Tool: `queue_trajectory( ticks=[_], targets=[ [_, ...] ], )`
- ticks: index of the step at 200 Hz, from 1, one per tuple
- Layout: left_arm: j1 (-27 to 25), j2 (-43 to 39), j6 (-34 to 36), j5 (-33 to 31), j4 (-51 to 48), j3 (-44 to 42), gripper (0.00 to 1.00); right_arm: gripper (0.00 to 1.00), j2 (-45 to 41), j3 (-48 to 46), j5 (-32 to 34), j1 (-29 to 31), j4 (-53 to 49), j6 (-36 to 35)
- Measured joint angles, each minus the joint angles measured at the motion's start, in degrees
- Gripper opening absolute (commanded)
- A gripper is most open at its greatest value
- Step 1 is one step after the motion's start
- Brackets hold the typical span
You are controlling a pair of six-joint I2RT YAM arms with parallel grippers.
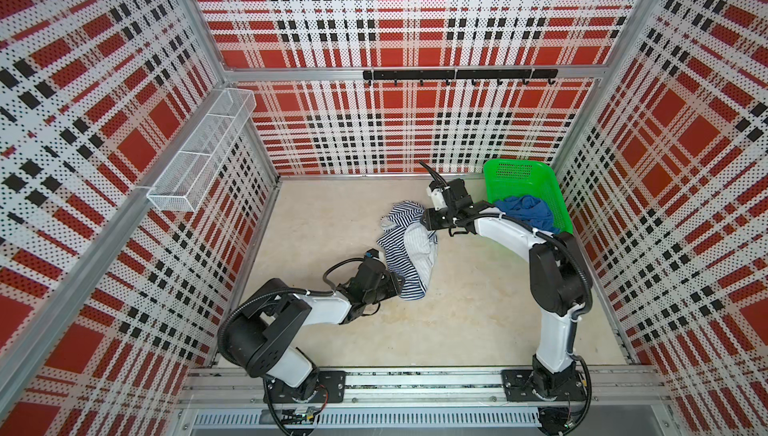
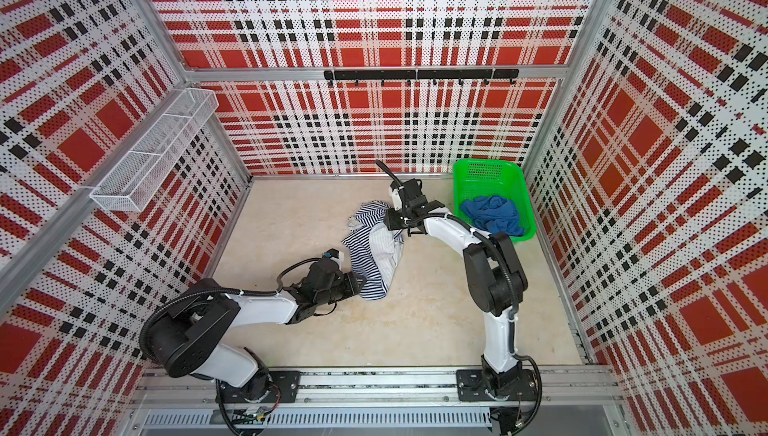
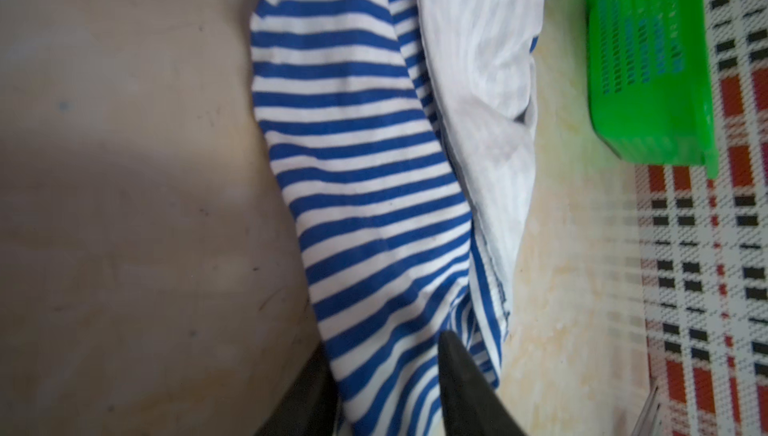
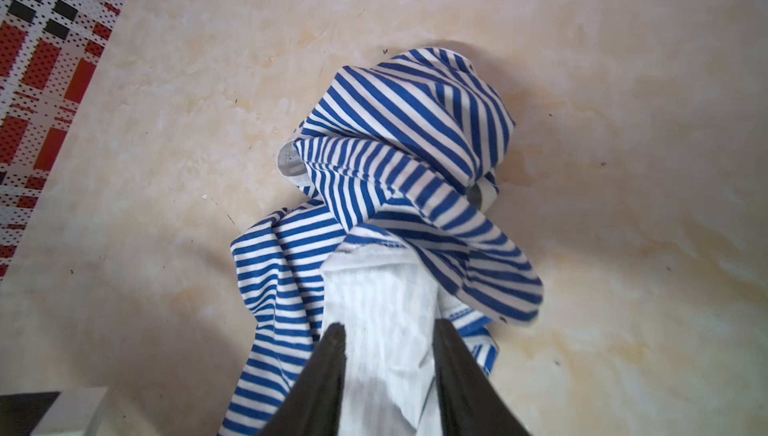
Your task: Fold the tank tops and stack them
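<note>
Striped top (image 1: 405, 247): crumpled on the counter (image 1: 457, 322) near the middle, partly inside out with its pale reverse showing. It lies as a band between the two hands.
Left hand (image 3: 386, 355): at the top's end nearer the arm bases. Its fingers (image 3: 457, 384) stand on either side of a bunch of striped cloth that fills the gap. I cannot tell whether they pinch it.
Right hand (image 4: 388, 330): at the top's far end. Its fingers (image 4: 328, 371) flank the pale reverse cloth. I cannot tell whether it is clenched.
Blue top (image 1: 525, 209): heaped unfolded in the basket (image 1: 519, 166).
Basket: green, in the counter's far right corner, just beside the right hand.
</note>
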Motion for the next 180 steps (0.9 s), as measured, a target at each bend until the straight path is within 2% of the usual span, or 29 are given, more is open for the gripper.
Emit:
queue_trajectory(
  ticks=[33, 49, 65, 107, 132, 180],
  targets=[
    [0.07, 0.04, -0.7, 0.24, 1.27, 0.0, 0.0, 0.48, 4.17, 2.82, 3.21, -0.04, -0.07, -0.07],
    [0.35, 0.02, -0.66, 0.39, 1.6, -0.07, 0.0, 0.47, 5.14, 3.37, 4.87, -0.07, -0.24, -0.02],
    [0.61, -0.11, -0.7, 0.44, 1.84, -0.22, 0.0, 0.41, 5.9, 4.11, 6.25, -0.11, -0.33, 0.09],
    [2.51, -2.69, -0.7, 0.61, 1.95, -2.03, 0.0, 0.0, 7.41, 5.51, 7.93, -0.11, -0.7, 0.68],
    [5.25, -5.84, -0.76, 0.48, 2.05, -3.72, 0.0, 0.0, 6.45, 2.6, 8.74, -0.11, -0.26, 1.31],
    [11.04, -10.67, -1.01, -0.76, 2.16, -6.36, 0.0, 0.0, -5.14, -16.48, 11.37, -0.13, 0.42, 1.57]
  ],
)
